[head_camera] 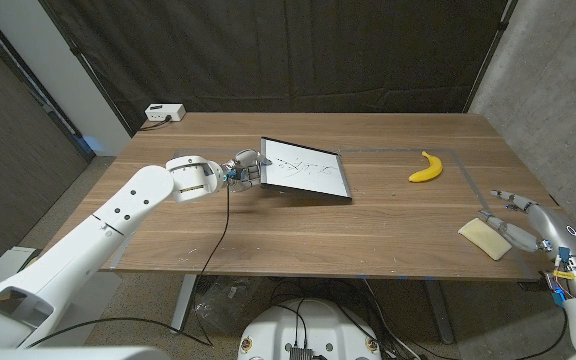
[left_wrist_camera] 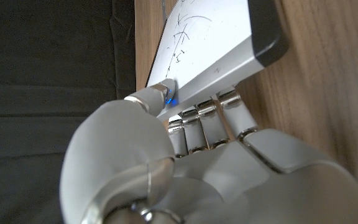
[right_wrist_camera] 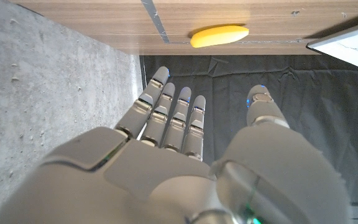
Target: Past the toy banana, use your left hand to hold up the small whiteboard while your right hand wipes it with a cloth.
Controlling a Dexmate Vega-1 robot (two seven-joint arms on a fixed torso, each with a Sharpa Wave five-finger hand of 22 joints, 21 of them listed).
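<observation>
Gripping the small whiteboard (head_camera: 307, 171) by its left edge, the left hand (head_camera: 240, 171) has its thumb on the drawn face and its fingers (left_wrist_camera: 211, 121) wrapped behind, as the left wrist view shows. The board stands tilted, its left side raised off the wooden table (head_camera: 268, 235) while its lower right corner seems to rest on the wood; thin pen marks cross its white surface. It sits near the middle of the table, well apart from the toy banana (head_camera: 426, 168), which lies further toward the robot's right.

The right hand (head_camera: 523, 226) is at the table's right front corner, fingers spread and apart, holding nothing. It is just beside the cloth (head_camera: 484, 239), a pale folded square; whether a fingertip touches it I cannot tell.

So the holding step looks settled and the wiping step has not begun. I judge the next move to be for the right hand: close on the cloth, lift it, and carry it across past the banana to the board's face. The left hand needs a firm grip, since pressure from wiping could push the board flat or swing it around.
</observation>
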